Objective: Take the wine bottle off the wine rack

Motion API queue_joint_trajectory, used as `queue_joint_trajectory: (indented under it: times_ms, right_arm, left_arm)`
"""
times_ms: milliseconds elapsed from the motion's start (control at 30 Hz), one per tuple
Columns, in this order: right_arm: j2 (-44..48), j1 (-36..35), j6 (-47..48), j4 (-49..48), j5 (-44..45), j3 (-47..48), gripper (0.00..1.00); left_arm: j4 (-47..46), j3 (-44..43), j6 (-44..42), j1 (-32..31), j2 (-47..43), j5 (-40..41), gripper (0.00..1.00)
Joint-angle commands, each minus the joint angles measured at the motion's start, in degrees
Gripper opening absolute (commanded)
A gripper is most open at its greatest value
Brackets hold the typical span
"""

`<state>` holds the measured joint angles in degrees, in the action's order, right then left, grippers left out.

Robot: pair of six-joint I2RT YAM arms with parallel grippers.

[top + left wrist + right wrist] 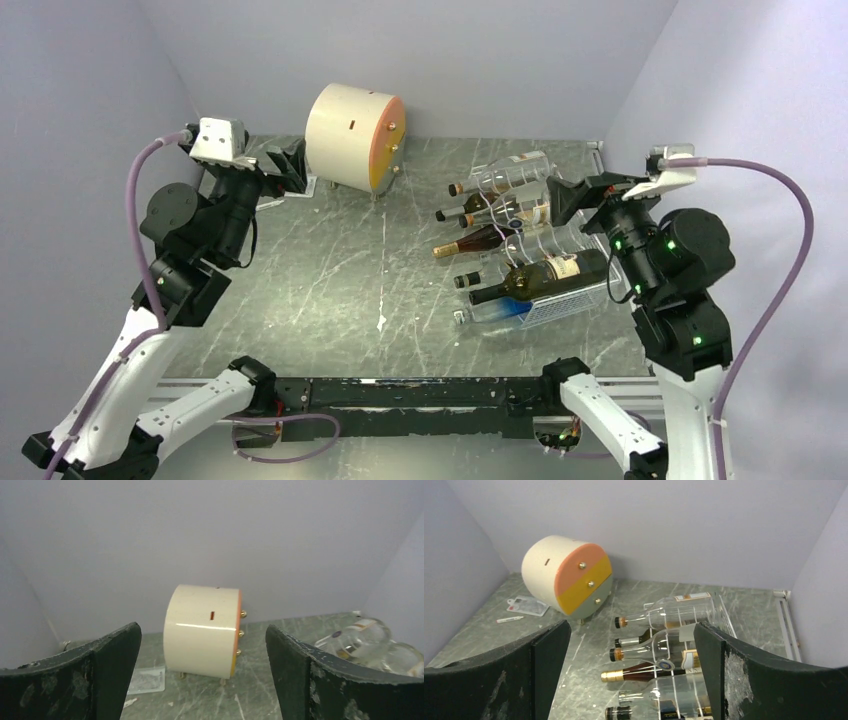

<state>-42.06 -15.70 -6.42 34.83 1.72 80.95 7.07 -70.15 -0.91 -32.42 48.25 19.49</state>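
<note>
The white wire wine rack (566, 304) stands at the right of the table and holds several bottles lying with their necks to the left. A dark wine bottle (545, 277) lies on top at the front. A brown bottle with gold foil (470, 243) lies lower, among clear bottles (510, 172). My right gripper (562, 203) is open and empty, above the rack's right side. In the right wrist view the rack (724, 617) and the gold-foil bottle (644, 672) lie below between the open fingers of my right gripper (631, 630). My left gripper (290, 165) is open and empty at the far left, far from the rack.
A cream drum with an orange face (352, 136) stands at the back centre, straight ahead of my left gripper (202, 635). A small clear packet (146, 680) lies on the table left of the drum. Grey walls close in the back and both sides.
</note>
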Motion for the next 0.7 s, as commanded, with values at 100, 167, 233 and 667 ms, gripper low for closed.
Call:
queue_joint_trajectory:
  times_ms: [100, 167, 233, 667]
  right_arm:
    - [-3.1, -1.0, 0.3, -2.3, 4.6, -2.9, 1.0]
    - [-4.1, -1.8, 1.2, -2.3, 5.1, -4.3, 1.0]
    - [-5.1, -2.6, 1.6, -2.1, 5.5, -5.5, 1.0]
    - [-12.2, -5.0, -7.7, -2.8, 8.3, -13.4, 1.0]
  left_arm:
    - [0.7, 2.0, 3.7, 7.2, 2.2, 0.1, 0.98]
    - [0.6, 2.5, 4.3, 8.7, 2.7, -0.6, 0.98]
    - [0.7, 3.0, 4.9, 10.1, 3.2, -1.0, 0.98]
    - [3.0, 2.9, 7.5, 13.6, 6.5, -2.6, 0.99]
